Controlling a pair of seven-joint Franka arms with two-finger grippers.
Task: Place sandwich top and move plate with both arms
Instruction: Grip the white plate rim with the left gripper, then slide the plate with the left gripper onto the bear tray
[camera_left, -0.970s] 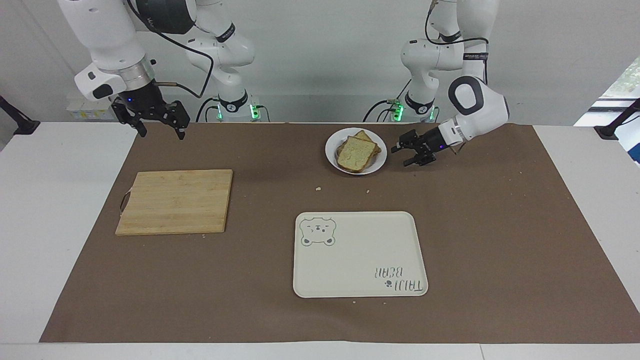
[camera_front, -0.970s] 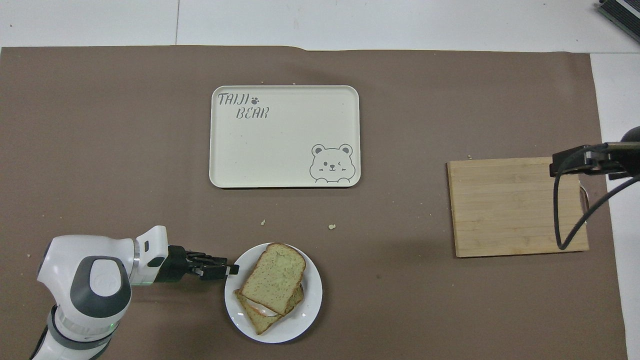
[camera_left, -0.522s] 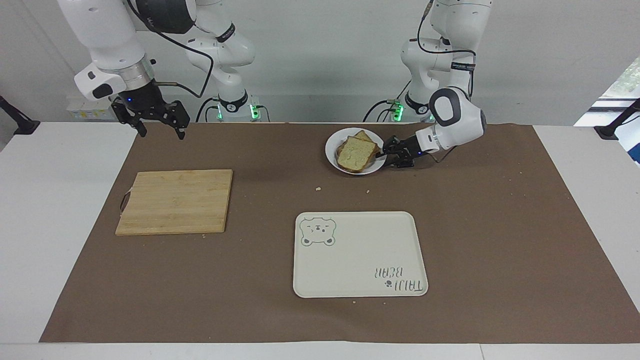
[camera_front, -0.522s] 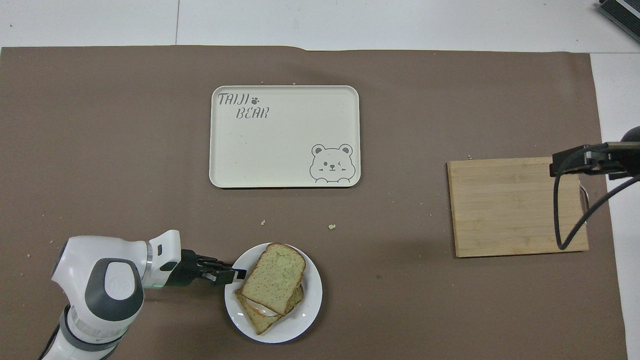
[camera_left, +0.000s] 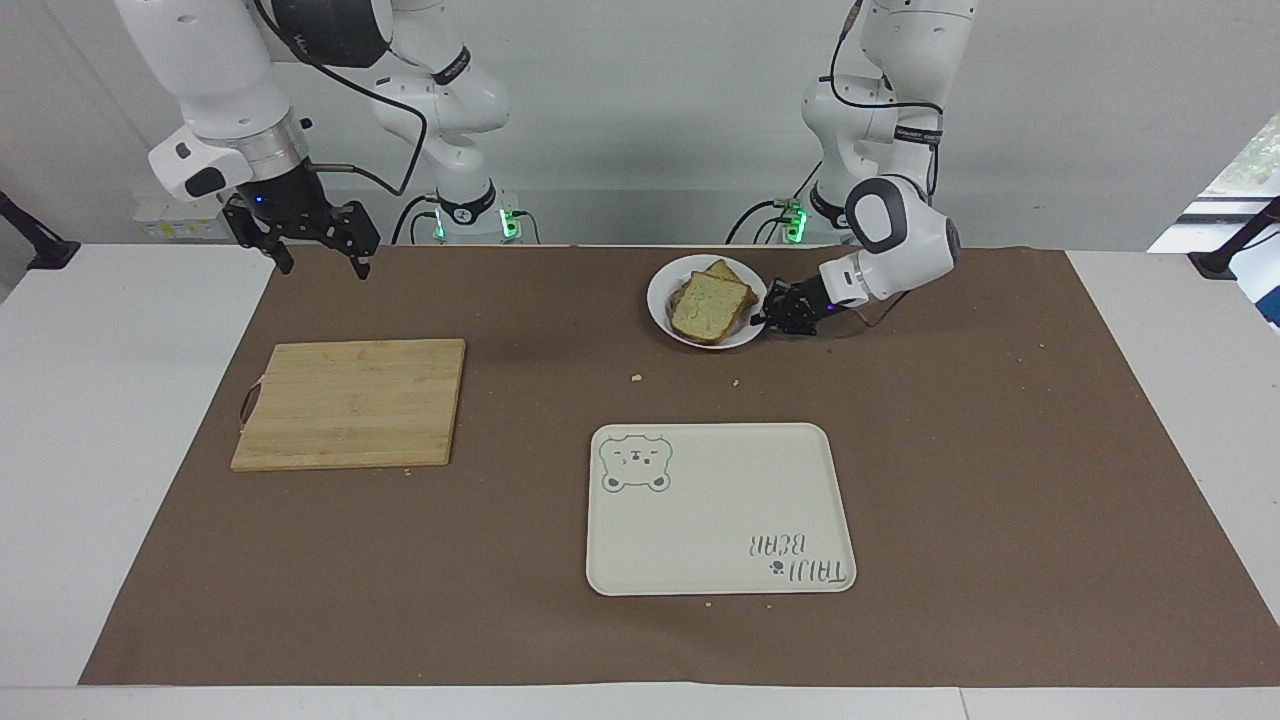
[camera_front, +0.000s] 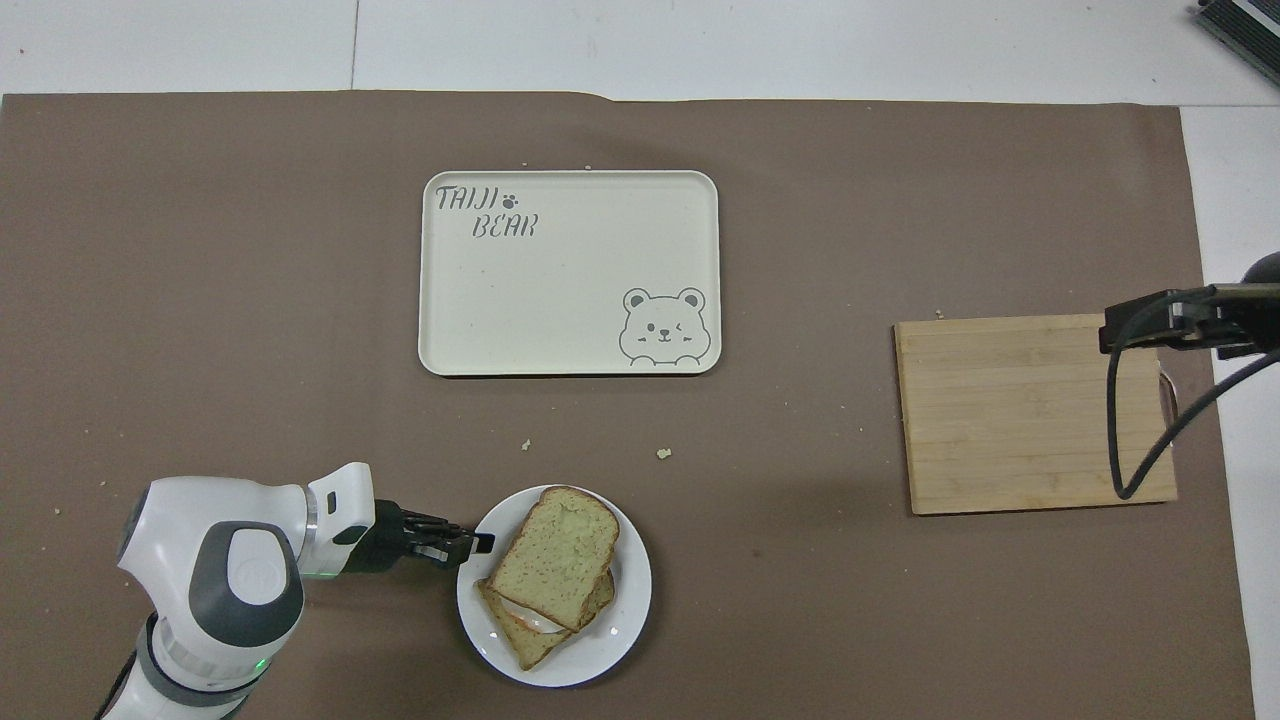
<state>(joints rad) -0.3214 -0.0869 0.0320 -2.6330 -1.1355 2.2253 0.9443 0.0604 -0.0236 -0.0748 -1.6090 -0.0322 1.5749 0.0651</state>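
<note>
The small round white plate (camera_left: 686, 270) stands on the brown mat close to the robots, also in the overhead view (camera_front: 622, 632). The sandwich top (camera_left: 711, 306), a pale slice with a brown crust, lies on it over a darker slice with white filling between them; it shows from above too (camera_front: 556, 553). My left gripper (camera_left: 772, 314) lies low at the plate's rim on the side toward the left arm's end and touches it (camera_front: 478, 545). My right gripper (camera_left: 320, 262) is open and empty, up in the air over the mat's edge near the cutting board.
A cream rectangular tray with a bear drawing (camera_left: 720, 510) lies farther from the robots than the plate (camera_front: 570, 270). A wooden cutting board (camera_left: 350, 400) lies toward the right arm's end (camera_front: 1030, 415). Small crumbs (camera_front: 662, 454) lie between plate and tray.
My left gripper has come in from beside the plate to its rim. The plate with the sandwich has shifted slightly toward the right arm's end. The right arm has not moved.
</note>
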